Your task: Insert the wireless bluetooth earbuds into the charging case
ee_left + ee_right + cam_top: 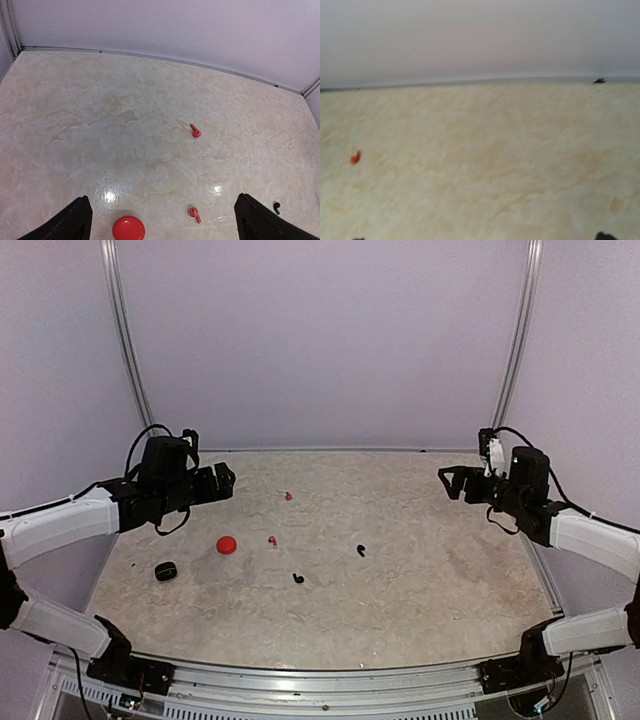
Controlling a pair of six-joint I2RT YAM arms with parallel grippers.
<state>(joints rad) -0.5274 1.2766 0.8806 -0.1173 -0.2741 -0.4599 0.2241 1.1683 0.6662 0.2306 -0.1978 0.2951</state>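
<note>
Left fingers (72,222) and right fingers (447,474) both gape wide, holding nothing, above the table (430,580). Nothing is in yet, I judge: my far red earbud (288,496), near red earbud (272,540), right black earbud (360,550) and near black earbud (298,578) lie loose mid-table, apart from the red charging case (227,545) and black charging case (166,571). Room is open round the buds, with only the black charging case near the left edge.

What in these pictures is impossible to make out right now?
- Red case: left wrist view, bottom edge cuts it off; open or shut unclear.
- Black case: top view only, too small to tell open or shut.
- Black earbud: top view, too small for detail.
- Right wrist view: blurred; right end effector fingers cut by bottom edge.
</note>
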